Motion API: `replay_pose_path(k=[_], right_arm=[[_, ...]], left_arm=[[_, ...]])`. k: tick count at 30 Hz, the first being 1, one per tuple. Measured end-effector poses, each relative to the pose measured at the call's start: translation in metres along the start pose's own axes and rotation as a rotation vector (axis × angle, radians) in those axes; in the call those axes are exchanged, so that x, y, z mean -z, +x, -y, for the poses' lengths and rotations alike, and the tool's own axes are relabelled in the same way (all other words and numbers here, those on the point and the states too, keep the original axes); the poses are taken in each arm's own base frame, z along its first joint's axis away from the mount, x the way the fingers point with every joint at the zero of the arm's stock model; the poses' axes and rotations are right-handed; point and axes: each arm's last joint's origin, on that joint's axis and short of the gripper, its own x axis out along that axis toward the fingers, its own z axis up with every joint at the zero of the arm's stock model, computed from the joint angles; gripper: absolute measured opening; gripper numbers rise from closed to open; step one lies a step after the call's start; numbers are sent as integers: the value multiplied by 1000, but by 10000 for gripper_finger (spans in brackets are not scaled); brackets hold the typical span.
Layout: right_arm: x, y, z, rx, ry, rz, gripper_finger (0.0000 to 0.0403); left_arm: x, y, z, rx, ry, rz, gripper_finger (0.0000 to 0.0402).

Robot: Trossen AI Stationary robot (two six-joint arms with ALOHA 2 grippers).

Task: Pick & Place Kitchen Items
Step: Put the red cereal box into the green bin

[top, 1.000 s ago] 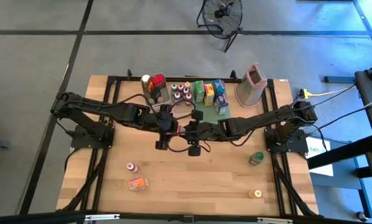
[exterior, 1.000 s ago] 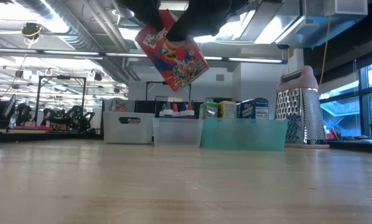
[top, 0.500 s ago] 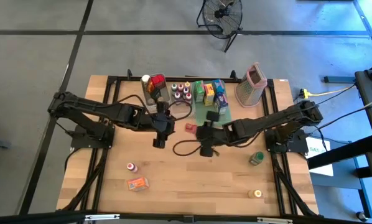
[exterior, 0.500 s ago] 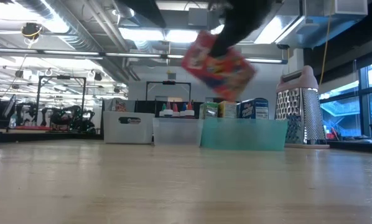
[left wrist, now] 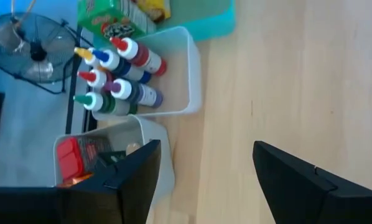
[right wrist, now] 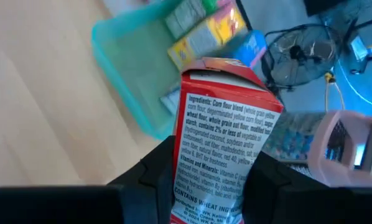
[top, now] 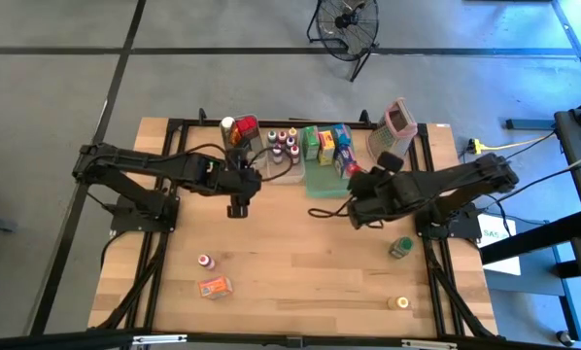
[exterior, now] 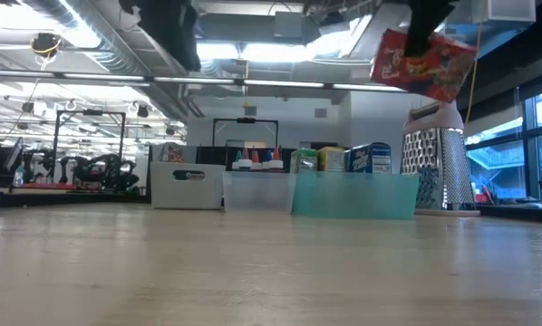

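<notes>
right gripper (right wrist: 214, 186) of mine is clamped on the red cereal box (right wrist: 226, 134), carried in the air near the green tray (right wrist: 133, 99), by the grater (top: 394, 131). left gripper (left wrist: 201, 180) hangs spread and empty beside the bin of little bottles (left wrist: 120, 78).

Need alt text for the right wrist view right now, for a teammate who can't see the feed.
The right gripper holds a red cereal box in its jaws, ingredients panel facing the camera, above the wooden table. Beyond it sits a green tray holding small boxes, with a pink-topped grater and a floor fan farther off.
</notes>
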Motion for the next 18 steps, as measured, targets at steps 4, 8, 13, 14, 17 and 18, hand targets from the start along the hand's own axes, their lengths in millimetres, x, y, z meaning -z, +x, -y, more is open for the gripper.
replay_pose_path(k=[4, 8, 13, 14, 17, 18], right_arm=[[19, 5, 7, -2, 35, -24, 132], [50, 19, 14, 40, 142, -46, 132], [65, 39, -7, -52, 275, 106, 132], [63, 42, -16, -82, 267, 166, 132], [51, 44, -38, -136, 248, 401, 132], [47, 46, -43, -127, 248, 469, 132]], left_arm=[[6, 3, -1, -3, -16, -16, 251], [13, 4, 0, -3, -35, -31, 251], [20, 4, 0, -3, -38, -30, 251], [21, 4, 0, -2, -40, -28, 251], [25, 4, 0, -3, -55, -12, 251], [27, 3, -1, -4, -61, -9, 251]])
